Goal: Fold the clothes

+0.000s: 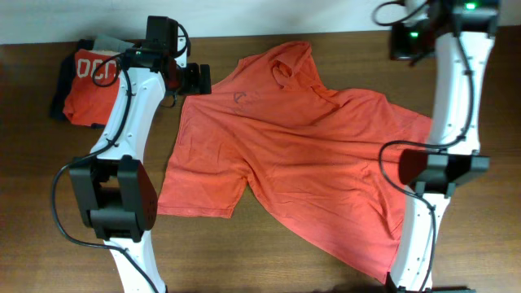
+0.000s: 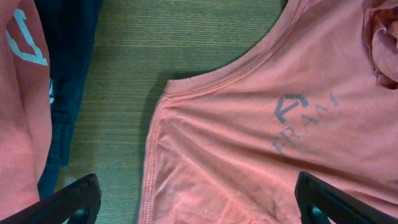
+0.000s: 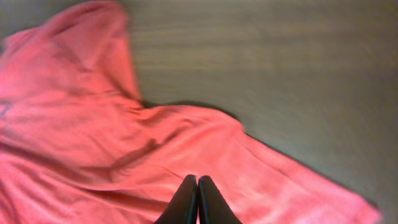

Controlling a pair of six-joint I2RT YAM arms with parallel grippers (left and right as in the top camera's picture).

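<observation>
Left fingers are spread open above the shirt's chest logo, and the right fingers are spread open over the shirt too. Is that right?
Not quite. The left fingers are spread open above the logo, but the right fingers are pressed shut together over the T-shirt, not spread. The right wrist view shows it.

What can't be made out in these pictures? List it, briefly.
Overhead: the T-shirt, lower right edge covered by the right arm.
Overhead: the chest logo, too small to read.
Left wrist: the folded pile, cut off by the left edge.
Right wrist: whether the shut right claw pinches cloth; the view is blurred.
</observation>
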